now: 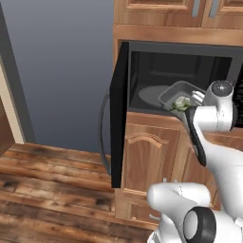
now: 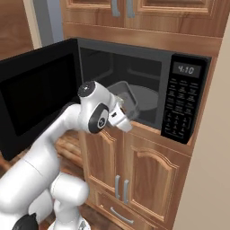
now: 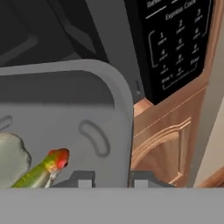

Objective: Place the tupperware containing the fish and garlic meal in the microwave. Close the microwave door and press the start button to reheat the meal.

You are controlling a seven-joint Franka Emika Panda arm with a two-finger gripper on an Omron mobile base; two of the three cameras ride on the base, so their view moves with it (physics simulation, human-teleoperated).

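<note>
The microwave (image 1: 190, 50) (image 2: 134, 54) stands open, its door (image 1: 118, 114) (image 2: 36, 94) swung out to the left. The grey tupperware (image 1: 176, 91) (image 2: 129, 99) (image 3: 65, 100) hangs tilted at the mouth of the cavity, still in front of the round turntable (image 1: 149, 95) (image 2: 148, 96). My gripper (image 1: 193, 100) (image 2: 127, 114) (image 3: 113, 180) is shut on the tub's near wall, one finger inside and one outside. The meal shows as a green-and-red piece (image 3: 43, 168) beside a pale lump (image 3: 11, 157), and as greenish bits (image 1: 181, 103) in the tub.
The control panel (image 2: 182, 103) (image 3: 175, 43) with its lit clock sits right of the cavity. Wooden cabinet doors (image 1: 147, 156) (image 2: 148, 175) lie below and more above. The door's curved grey handle (image 1: 102, 133) sticks out over the wooden floor (image 1: 52, 190).
</note>
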